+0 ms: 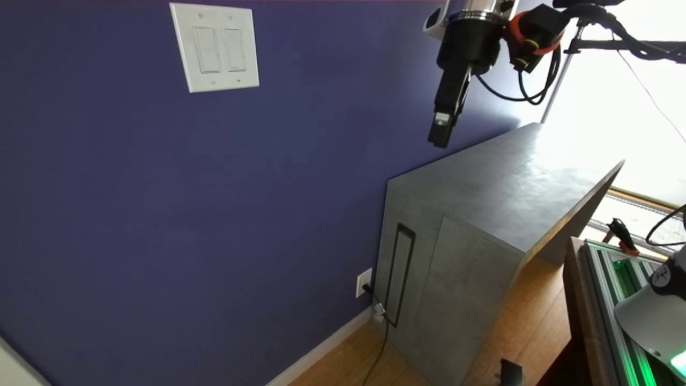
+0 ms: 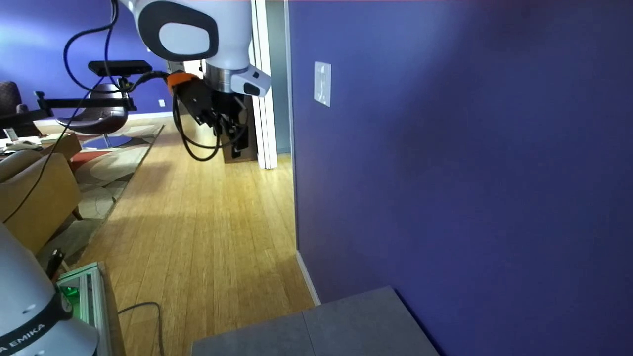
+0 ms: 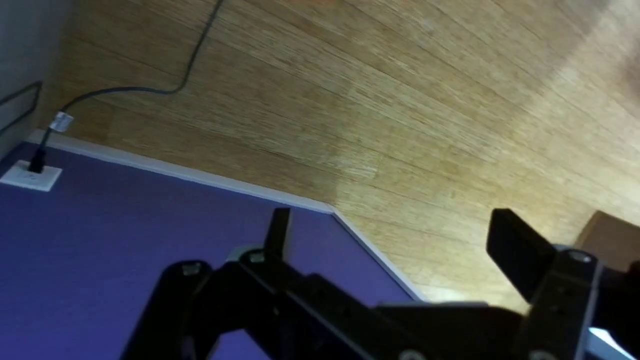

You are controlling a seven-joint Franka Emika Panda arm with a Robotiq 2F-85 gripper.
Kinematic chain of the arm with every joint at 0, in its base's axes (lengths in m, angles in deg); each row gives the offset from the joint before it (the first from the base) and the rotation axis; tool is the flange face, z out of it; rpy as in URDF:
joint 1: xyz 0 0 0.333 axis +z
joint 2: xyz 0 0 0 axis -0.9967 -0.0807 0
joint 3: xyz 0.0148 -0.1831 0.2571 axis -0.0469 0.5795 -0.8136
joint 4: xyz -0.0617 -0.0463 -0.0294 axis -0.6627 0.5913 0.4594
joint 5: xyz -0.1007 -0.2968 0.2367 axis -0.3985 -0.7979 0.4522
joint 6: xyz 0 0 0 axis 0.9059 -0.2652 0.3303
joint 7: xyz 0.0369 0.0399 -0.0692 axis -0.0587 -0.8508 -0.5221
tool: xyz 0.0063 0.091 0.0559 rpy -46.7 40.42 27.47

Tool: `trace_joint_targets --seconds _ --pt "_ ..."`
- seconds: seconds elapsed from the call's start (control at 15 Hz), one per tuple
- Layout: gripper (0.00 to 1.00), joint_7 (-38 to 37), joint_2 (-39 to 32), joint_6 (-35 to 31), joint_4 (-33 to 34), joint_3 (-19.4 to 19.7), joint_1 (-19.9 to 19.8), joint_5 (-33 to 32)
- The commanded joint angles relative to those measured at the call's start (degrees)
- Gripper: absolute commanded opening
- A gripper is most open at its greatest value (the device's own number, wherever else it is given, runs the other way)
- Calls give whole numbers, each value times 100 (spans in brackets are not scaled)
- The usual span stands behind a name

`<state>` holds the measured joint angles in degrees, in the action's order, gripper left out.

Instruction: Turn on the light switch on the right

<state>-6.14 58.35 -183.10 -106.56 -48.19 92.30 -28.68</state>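
Gripper hangs with fingers apart, well away from the right-hand light switch, whose setting's kinda hard to tell.

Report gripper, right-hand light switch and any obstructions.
Gripper open, holding nothing. Right-hand light switch not yet reached. No obstruction seen between them.

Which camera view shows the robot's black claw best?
The wrist view: the gripper is closest there, its two fingers visibly spread apart. Both exterior views show it smaller, with the gap between the fingers hard to make out.
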Motion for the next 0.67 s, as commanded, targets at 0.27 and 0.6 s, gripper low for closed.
trace_joint_targets --seconds 0.27,0.6 --pt "60 86 -578 -1119 95 -11 149 2526" --pt "25 627 -1034 -1856 365 -100 99 4487"
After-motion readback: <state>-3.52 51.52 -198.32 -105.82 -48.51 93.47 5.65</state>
